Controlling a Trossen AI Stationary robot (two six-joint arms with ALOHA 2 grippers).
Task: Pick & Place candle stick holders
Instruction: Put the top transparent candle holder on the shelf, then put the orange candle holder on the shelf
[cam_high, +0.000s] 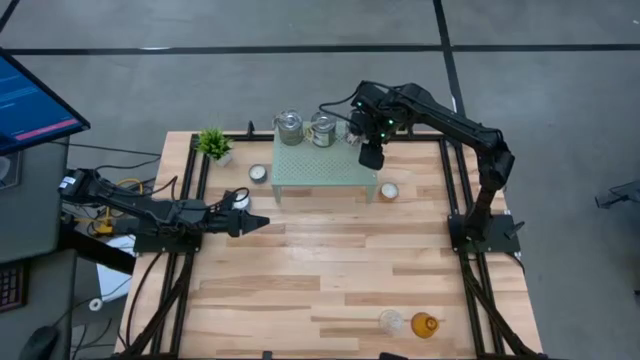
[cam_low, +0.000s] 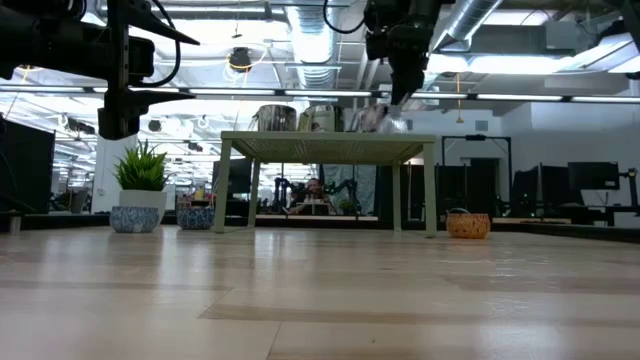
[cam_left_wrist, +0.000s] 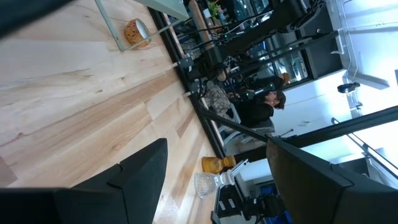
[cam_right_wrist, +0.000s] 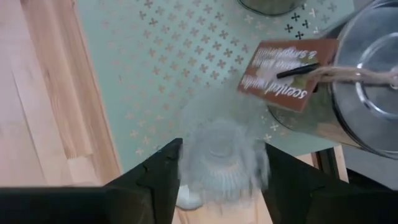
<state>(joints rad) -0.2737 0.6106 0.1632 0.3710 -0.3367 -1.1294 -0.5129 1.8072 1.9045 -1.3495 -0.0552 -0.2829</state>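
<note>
Right gripper (cam_right_wrist: 214, 165) hung over the pale green mesh stand (cam_high: 322, 167), jaws pinching a ribbed clear glass cup (cam_right_wrist: 219, 155); placing step. Next: lower, release beside the silvery glass jars (cam_high: 322, 129). Left gripper (cam_high: 262, 223) idle, jaws spread.

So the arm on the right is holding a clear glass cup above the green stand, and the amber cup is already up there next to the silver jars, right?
Not quite. The right gripper does hold a clear glass cup over the green stand, but the amber cup is not on it. The high view shows it down on the table's near edge beside another clear cup. Only silver jars stand on the stand.
</note>
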